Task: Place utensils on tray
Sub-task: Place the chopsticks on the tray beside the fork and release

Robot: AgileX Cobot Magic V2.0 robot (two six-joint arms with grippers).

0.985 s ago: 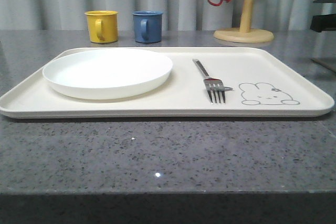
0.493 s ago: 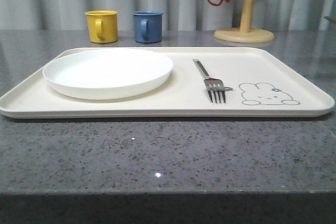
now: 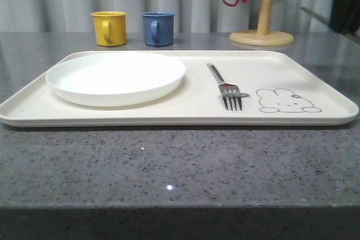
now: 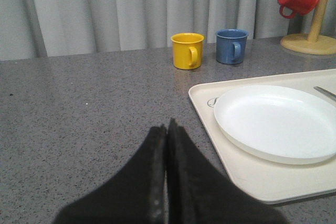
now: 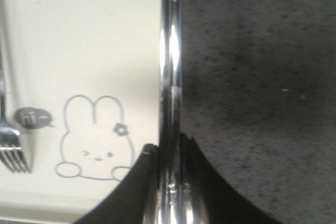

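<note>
Clamping a pair of shiny chopsticks (image 5: 170,66) between its fingers, the right gripper (image 5: 169,182) hangs over the tray's (image 3: 140,117) right rim, beside the rabbit drawing (image 5: 94,140). The fork (image 3: 226,88) lies flat on the tray, between the white plate (image 3: 115,78) and the rabbit. The left gripper (image 4: 167,182) hovers over the grey counter (image 4: 79,119) left of the tray, its fingers pressed together on nothing.
</note>
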